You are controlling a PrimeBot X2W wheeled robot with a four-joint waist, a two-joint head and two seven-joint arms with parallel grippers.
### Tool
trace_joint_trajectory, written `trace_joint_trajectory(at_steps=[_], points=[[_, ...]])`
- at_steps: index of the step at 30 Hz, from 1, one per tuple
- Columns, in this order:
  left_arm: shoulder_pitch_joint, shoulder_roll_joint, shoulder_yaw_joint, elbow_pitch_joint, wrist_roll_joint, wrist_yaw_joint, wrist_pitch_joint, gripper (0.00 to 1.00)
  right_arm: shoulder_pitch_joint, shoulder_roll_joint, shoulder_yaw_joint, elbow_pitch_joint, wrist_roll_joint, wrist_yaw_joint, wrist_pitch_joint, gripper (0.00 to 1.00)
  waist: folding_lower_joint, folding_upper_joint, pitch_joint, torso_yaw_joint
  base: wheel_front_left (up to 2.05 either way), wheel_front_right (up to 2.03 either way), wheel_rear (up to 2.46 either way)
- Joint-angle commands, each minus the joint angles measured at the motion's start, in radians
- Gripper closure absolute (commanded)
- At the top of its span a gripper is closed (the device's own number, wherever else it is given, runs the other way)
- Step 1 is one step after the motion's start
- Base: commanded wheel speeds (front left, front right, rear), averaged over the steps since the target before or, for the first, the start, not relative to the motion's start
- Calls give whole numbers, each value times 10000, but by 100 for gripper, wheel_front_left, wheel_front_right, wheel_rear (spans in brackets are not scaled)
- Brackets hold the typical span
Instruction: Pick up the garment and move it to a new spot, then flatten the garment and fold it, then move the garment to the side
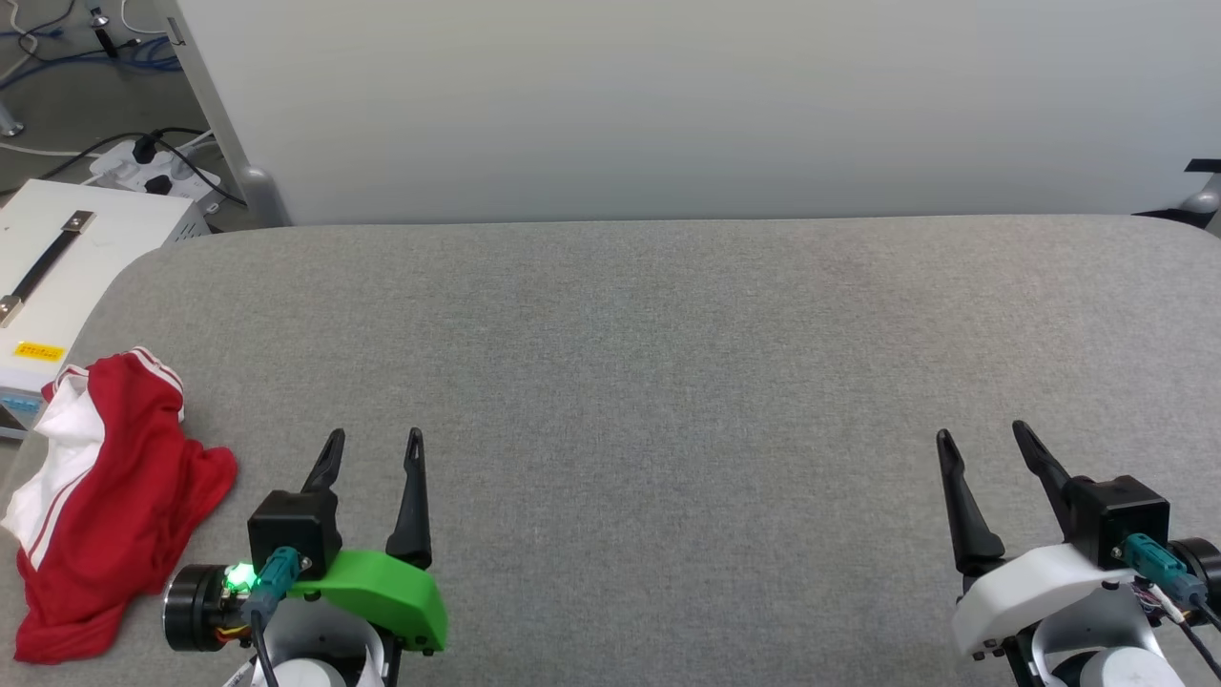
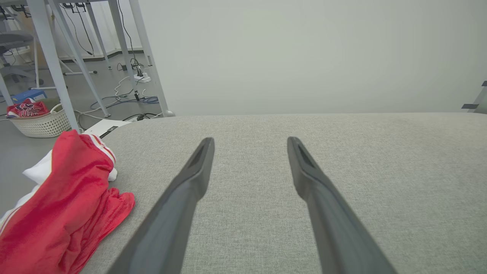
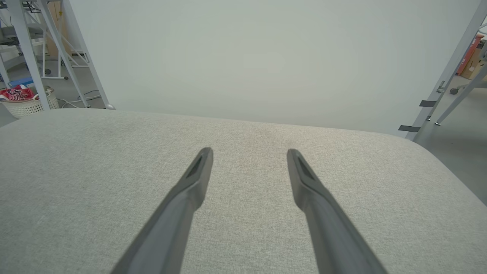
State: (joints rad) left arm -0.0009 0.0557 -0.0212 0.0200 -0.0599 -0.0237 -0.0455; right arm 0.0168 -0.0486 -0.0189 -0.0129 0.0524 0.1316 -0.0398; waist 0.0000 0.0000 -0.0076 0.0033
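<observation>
Presently, the left gripper (image 1: 375,437) has its two dark fingers (image 1: 412,496) spread apart with nothing between them, tips over bare grey cloth. The left wrist view confirms this: the left gripper (image 2: 251,140) is parted and empty. The right gripper (image 1: 983,431) likewise stands parted and empty at the near right, and the right wrist view shows the right gripper (image 3: 249,151) over bare cloth.

Writing: a yellow label (image 1: 38,351) sits on a white box (image 1: 57,267) off the table's far left corner; its print is too small to read. A red cloth (image 2: 26,109) in a white basket (image 2: 42,123) on the floor bears dark lettering that is not legible.

Surroundings: the grey padded table (image 1: 668,382) is backed by a pale panel (image 1: 668,105). A power strip (image 1: 157,176) with cables lies on the floor beyond the box. Pale metal legs (image 2: 49,57) stand beside the basket. Nothing lies between the left gripper and the garment.

The garment (image 1: 114,506) lies crumpled at the table's near left edge, just left of the left gripper and apart from it. Its long axis runs near to far along that edge. The striped trim is at the far end; the white part lies on the outer side, toward the table edge. In the left wrist view the garment (image 2: 64,205) is heaped left of the fingers.
</observation>
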Motion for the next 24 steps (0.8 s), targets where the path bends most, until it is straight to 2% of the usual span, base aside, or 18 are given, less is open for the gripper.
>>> trace_joint_trajectory(at_steps=[1,16,24], points=[[-56,4,-5,30,-141,-85,-120,0,22,-7,-51,-95,139,-2,-89,0,0,0,2,2,0,0,0],[-137,7,-49,291,-517,-244,-450,0,98,-8,-288,-570,402,-3,-156,0,0,0,-27,33,0,0,0],[-251,25,21,507,-687,-323,-614,0,154,-9,-196,-779,418,-4,-35,0,0,0,-39,459,0,0,0]])
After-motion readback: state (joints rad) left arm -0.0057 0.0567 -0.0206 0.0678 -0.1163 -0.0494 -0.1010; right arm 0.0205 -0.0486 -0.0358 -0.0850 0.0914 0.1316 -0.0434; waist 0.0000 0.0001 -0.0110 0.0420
